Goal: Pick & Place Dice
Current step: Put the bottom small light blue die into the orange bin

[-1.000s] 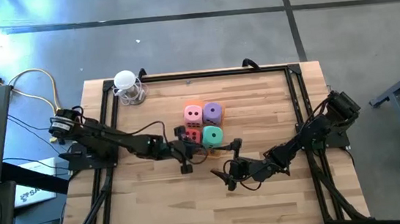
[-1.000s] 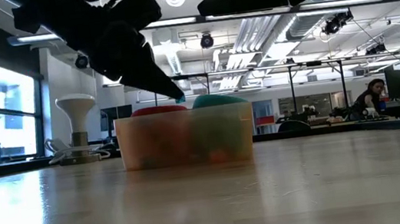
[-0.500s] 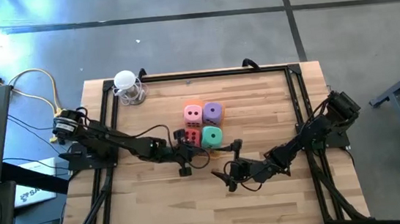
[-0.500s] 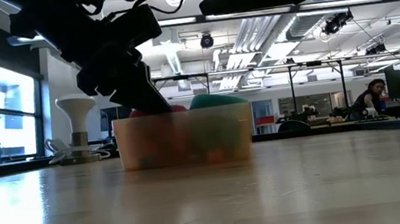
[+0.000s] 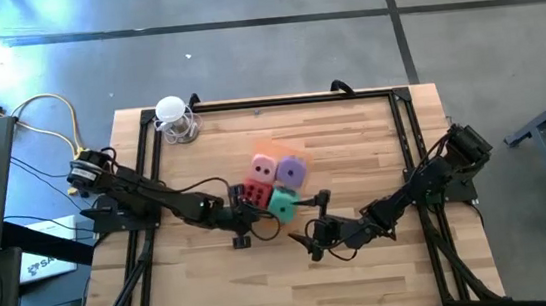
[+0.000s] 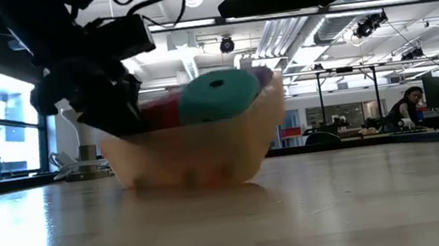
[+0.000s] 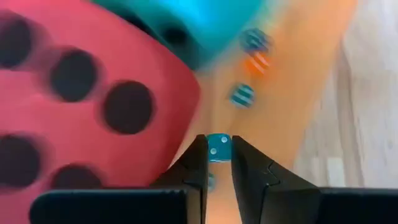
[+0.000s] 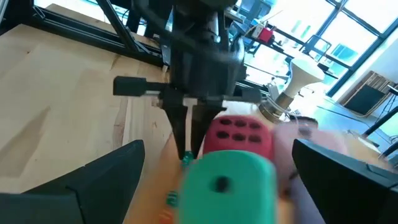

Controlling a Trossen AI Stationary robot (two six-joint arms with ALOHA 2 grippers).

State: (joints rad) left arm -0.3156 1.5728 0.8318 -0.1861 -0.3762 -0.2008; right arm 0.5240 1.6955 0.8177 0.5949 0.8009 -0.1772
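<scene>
Reaching low across the counter [image 5: 352, 135] from its left side, the left arm was seen with its pincer [image 5: 243, 228] at the near-left edge of the orange tray [image 5: 265, 152]. In the left wrist view that pincer [image 7: 217, 155] was narrowed almost shut on a tiny teal bead [image 7: 218, 148] marked with pale pips, held between its fingertips [image 7: 198, 157]. The tray [image 6: 197, 147] was seen tilted in the low view, with the pincer against its left wall.

The right arm was stretched high from the counter's right side, its pincer [image 5: 318, 224] spread wide and empty, just beside the tray's near-right corner.

All four dice were grouped in the tray. The pink die [image 5: 264, 167] and the purple die [image 5: 290, 172] lay on the far side; the red die [image 5: 255, 191] and the teal die [image 5: 282, 205] lay nearer, touching each other. The dice looked soft, with rounded edges and dark pips. In the right wrist view the teal die [image 8: 229, 180] was seen in front of the red die [image 8: 239, 135]. More small striped beads [image 7: 242, 95] were seen on the tray floor beside the red die [image 7: 81, 106].
</scene>
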